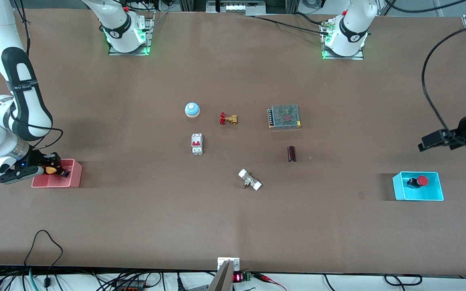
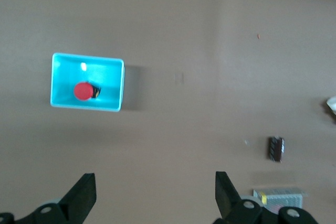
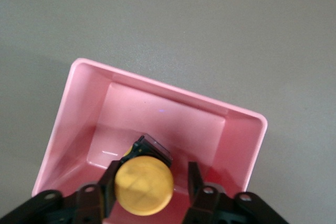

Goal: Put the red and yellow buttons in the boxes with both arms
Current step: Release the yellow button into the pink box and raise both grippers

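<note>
Over the pink box [image 1: 57, 180] we see our right gripper [image 3: 151, 182], jaws parted, with a gap between one finger and the yellow button [image 3: 144, 183]; whether the other finger touches it, we cannot tell. Our left gripper [image 2: 155, 195] hangs wide open and empty, with the red button [image 1: 422, 180] in the cyan box [image 1: 418, 195] below it.

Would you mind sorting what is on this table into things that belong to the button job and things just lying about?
Job:
red button, in the cyan box
yellow button, between the right gripper fingers over the pink box
left gripper, open

Lying about:
bell
brass valve
circuit breaker
power supply
capacitor
white-ended fitting
</note>
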Controlling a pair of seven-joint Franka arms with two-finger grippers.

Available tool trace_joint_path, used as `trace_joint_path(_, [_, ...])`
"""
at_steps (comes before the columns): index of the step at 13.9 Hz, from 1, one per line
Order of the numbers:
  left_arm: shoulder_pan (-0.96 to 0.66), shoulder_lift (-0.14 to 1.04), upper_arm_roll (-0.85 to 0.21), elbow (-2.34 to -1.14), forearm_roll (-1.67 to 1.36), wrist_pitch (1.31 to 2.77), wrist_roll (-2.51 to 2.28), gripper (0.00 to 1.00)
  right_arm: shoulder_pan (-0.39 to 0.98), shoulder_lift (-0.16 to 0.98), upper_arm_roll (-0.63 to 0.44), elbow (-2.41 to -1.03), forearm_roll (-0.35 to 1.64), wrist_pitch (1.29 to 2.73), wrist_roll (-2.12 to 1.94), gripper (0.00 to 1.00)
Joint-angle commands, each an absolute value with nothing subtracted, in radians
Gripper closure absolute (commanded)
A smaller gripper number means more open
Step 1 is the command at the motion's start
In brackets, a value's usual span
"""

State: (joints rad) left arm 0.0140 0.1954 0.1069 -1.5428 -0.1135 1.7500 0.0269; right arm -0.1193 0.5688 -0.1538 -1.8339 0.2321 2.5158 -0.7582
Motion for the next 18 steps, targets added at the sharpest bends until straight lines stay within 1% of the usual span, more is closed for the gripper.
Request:
trace_joint_path(1, [0.006, 0.137, 0.085, -1.58, -0.095, 1.712, -0.008, 0.0, -0.124, 0.577, -0.146, -1.821, 0.265, 2.522, -0.785, 0.32])
trace_joint_path(3, [0.023, 0.123, 0.046, -1.583, -0.091, 1.707, -0.008, 0.0, -0.124, 0.577, -0.146, -1.821, 0.265, 2.522, -0.785, 0.26])
trace_joint_path(6, [0.078, 0.075, -0.061, -1.63, -0.031, 1.71, -0.058, 0.0, -0.124, 0.577, -0.146, -1.819, 0.267, 2.522, -0.785, 0.17])
trace_joint_path(7, [0.078, 0.069, -0.06, -1.635, -0.028, 1.707, -0.066, 0.0, -0.121, 0.575, -0.146, -1.819, 0.267, 2.522, -0.782, 0.13])
trace_joint_path(8, [0.075, 0.069, -0.052, -1.629, -0.028, 1.704, -0.06, 0.0, -0.114, 0.565, -0.146, -1.819, 0.27, 2.517, -0.775, 0.01])
trace_joint_path(9, [0.069, 0.071, -0.038, -1.621, -0.029, 1.704, -0.058, 0.0, -0.104, 0.54, -0.146, -1.821, 0.284, 2.51, -0.773, 0.0])
trace_joint_path(11, [0.064, 0.071, -0.032, -1.62, -0.034, 1.703, -0.06, 0.0, -0.087, 0.467, -0.147, -1.819, 0.291, 2.414, -0.769, 0.0])
trace_joint_path(13, [0.075, 0.069, -0.038, -1.614, -0.043, 1.706, -0.057, 0.0, -0.087, 0.369, -0.149, -1.818, 0.278, 2.3, -0.767, 0.0])
trace_joint_path(15, [0.071, 0.069, -0.043, -1.611, -0.041, 1.704, -0.058, 0.0, -0.083, 0.263, -0.149, -1.819, 0.267, 2.215, -0.724, 0.0])
trace_joint_path(16, [0.069, 0.069, -0.043, -1.612, -0.041, 1.701, -0.058, 0.0, -0.072, 0.214, -0.149, -1.819, 0.243, 2.179, -0.675, 0.0])
trace_joint_path(18, [0.077, 0.071, -0.04, -1.611, -0.038, 1.692, -0.057, 0.0, -0.026, 0.14, -0.146, -1.818, 0.122, 2.123, -0.542, 0.0])
